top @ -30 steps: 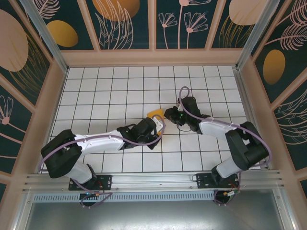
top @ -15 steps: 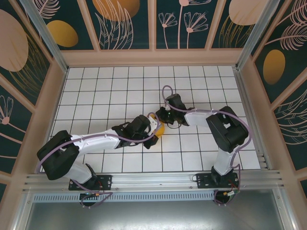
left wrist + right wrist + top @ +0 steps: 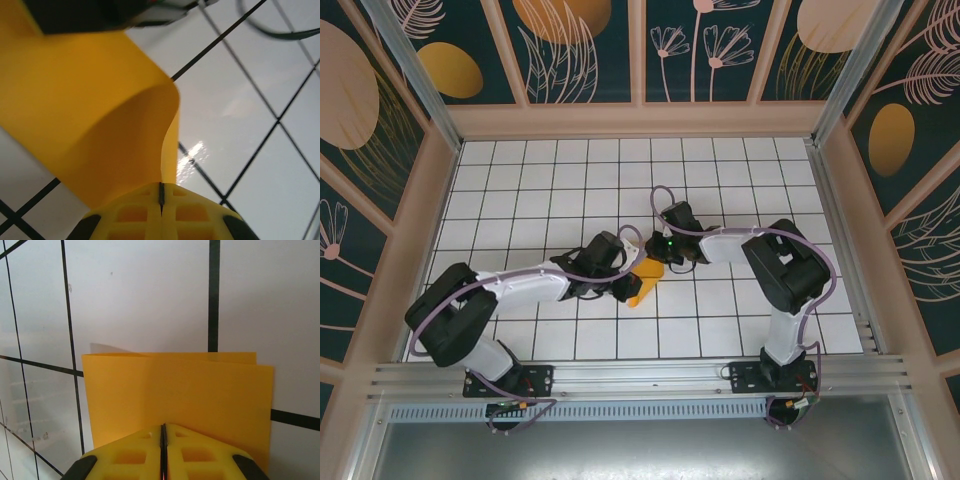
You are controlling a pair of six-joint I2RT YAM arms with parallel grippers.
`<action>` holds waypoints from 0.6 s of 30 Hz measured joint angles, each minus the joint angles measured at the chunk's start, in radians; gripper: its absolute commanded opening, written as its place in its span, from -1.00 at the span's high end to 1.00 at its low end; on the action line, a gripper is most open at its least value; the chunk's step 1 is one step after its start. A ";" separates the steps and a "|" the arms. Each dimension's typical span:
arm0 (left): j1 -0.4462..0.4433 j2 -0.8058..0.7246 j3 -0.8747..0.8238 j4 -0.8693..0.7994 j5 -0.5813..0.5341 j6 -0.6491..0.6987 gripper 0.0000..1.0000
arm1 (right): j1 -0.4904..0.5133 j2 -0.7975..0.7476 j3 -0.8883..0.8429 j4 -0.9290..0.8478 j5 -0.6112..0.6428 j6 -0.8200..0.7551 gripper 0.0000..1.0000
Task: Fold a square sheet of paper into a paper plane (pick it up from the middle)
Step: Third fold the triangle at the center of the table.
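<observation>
left gripper: closed, pinching the curled paper sheet
right gripper: pressing down on the same sheet
progress: seemingly folded once; plane unfinished

One folded sheet of paper, two robot arms, one left pincer, one right pincer
</observation>
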 measured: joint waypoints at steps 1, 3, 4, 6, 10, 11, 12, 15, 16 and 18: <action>0.002 0.011 0.000 -0.002 -0.002 -0.003 1.00 | 0.000 0.000 0.000 0.000 0.001 -0.002 0.79; 0.003 0.020 0.000 -0.002 -0.022 -0.010 1.00 | 0.002 0.000 0.001 -0.001 0.003 -0.003 0.79; 0.003 0.020 0.000 -0.002 -0.033 -0.013 1.00 | 0.002 0.000 0.002 -0.004 0.004 -0.003 0.79; 0.004 0.020 0.000 -0.002 -0.058 -0.019 1.00 | 0.002 0.000 0.004 -0.007 0.005 -0.003 0.79; 0.011 0.021 0.002 -0.001 -0.103 -0.026 1.00 | 0.003 0.001 0.005 -0.007 0.005 -0.003 0.79; 0.014 0.022 0.004 -0.001 -0.111 -0.026 1.00 | 0.003 0.001 0.005 -0.007 0.006 -0.003 0.79; 0.014 0.025 0.006 -0.002 -0.121 -0.027 1.00 | 0.003 0.001 0.005 -0.007 0.006 -0.003 0.79; 0.014 0.038 0.011 -0.002 -0.140 -0.029 1.00 | 0.003 0.001 0.005 -0.008 0.007 -0.003 0.79; 0.014 0.045 0.014 -0.002 -0.148 -0.030 1.00 | 0.004 0.001 0.005 -0.008 0.008 -0.003 0.79; 0.014 0.055 0.019 -0.002 -0.156 -0.029 1.00 | 0.005 0.001 0.006 -0.009 0.009 -0.003 0.79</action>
